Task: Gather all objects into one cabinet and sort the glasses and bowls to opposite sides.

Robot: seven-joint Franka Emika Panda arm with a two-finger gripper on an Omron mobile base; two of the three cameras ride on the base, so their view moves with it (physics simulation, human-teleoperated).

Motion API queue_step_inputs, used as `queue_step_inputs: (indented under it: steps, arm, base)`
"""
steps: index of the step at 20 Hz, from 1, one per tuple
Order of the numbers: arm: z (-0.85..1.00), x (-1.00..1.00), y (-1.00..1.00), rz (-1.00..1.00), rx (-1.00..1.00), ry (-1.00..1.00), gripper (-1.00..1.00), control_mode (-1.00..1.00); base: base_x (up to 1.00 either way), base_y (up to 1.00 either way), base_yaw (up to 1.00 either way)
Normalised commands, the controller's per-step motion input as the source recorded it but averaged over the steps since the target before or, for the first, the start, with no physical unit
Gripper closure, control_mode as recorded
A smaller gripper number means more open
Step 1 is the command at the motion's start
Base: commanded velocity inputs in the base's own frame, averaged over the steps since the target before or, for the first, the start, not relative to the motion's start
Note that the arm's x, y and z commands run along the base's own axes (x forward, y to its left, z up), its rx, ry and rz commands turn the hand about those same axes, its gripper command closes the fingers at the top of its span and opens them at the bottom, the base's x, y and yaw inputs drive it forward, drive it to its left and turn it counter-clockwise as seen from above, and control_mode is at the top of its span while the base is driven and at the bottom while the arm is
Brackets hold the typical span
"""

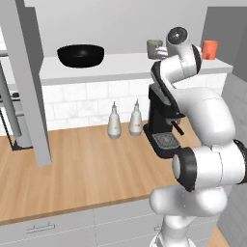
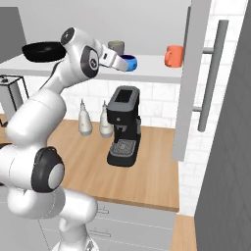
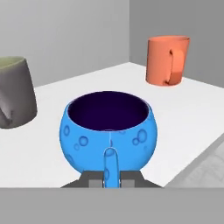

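My gripper (image 3: 111, 180) is shut on the small handle of the blue bowl (image 3: 108, 131), which sits low over the cabinet's pale shelf board (image 3: 188, 109); I cannot tell if it touches. In the right base view the gripper (image 2: 121, 62) holds the blue bowl (image 2: 130, 63) near the shelf's front edge. The grey-green cup (image 3: 15, 92) stands just behind and to the left, the salmon-red mug (image 3: 168, 60) farther right. The wide black bowl (image 1: 81, 55) rests at the shelf's left end. The arm hides the blue bowl in the left base view.
Below the cabinet, a black coffee machine (image 1: 161, 123) and two white bottles (image 1: 114, 121) stand on the wooden counter (image 1: 87, 164). Open grey cabinet doors hang at the left (image 1: 26, 72) and right (image 2: 193, 73). A dark wall closes the far right (image 2: 230, 147).
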Motion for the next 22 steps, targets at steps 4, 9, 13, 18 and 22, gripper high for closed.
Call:
queue_step_inputs:
  steps: [4, 9, 13, 18, 22]
  arm:
    - [0.02, 0.00, -0.63, -0.13, 0.00, 0.06, 1.00, -1.00]
    - [0.02, 0.00, -0.68, -0.08, 0.00, 0.02, 1.00, -1.00]
    - [0.00, 0.00, -0.71, -0.04, 0.00, 0.00, 1.00, -1.00]
    - [0.00, 0.00, -0.64, -0.01, 0.00, 0.00, 1.00, -1.00]
    - [0.00, 0.15, -0.42, 0.00, 0.00, 0.00, 1.00, -1.00]
  base:
    - [0.00, 0.00, 0.00]
    - [0.00, 0.00, 0.00]
    - [0.00, 0.00, 0.00]
    - [0.00, 0.00, 0.00]
    - [0.00, 0.00, 0.00]
